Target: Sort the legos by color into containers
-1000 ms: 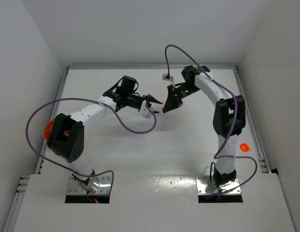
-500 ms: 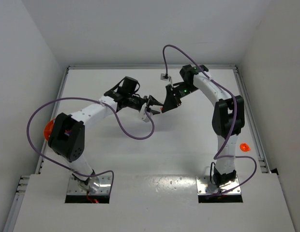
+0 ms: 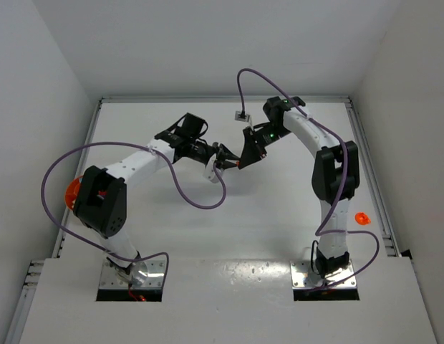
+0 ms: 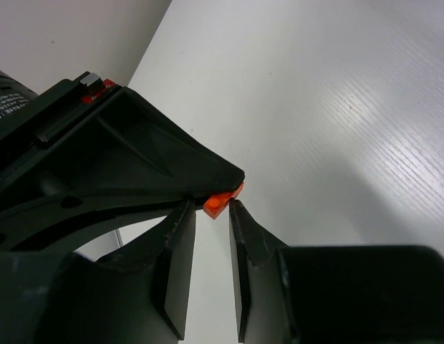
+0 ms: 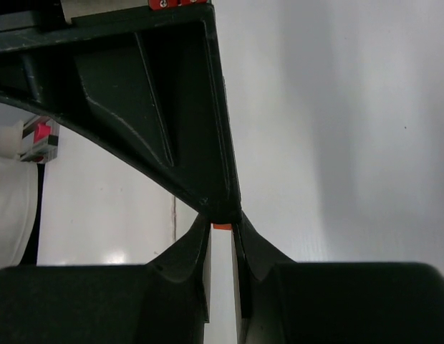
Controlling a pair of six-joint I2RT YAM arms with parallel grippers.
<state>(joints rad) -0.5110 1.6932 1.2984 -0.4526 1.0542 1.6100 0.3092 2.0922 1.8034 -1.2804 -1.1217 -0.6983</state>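
Right wrist: right fingers (image 5: 195, 269) clamp tiny flat orange lego (image 5: 221, 226); left fingers (image 4: 177, 276) slightly apart, flanking it.

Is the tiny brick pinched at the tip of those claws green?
No, the brick held at the tips of the right gripper is plainly orange in both wrist views.

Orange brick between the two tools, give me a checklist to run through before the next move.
1. Right tool shut on the orange brick: ok.
2. Left tool has its fingers on either side of the brick: ok.
3. Left tool clamped firmly enough for the right one to let go: cannot tell.
4. Orange container ready for the drop: cannot tell, it is mostly hidden behind the left arm.
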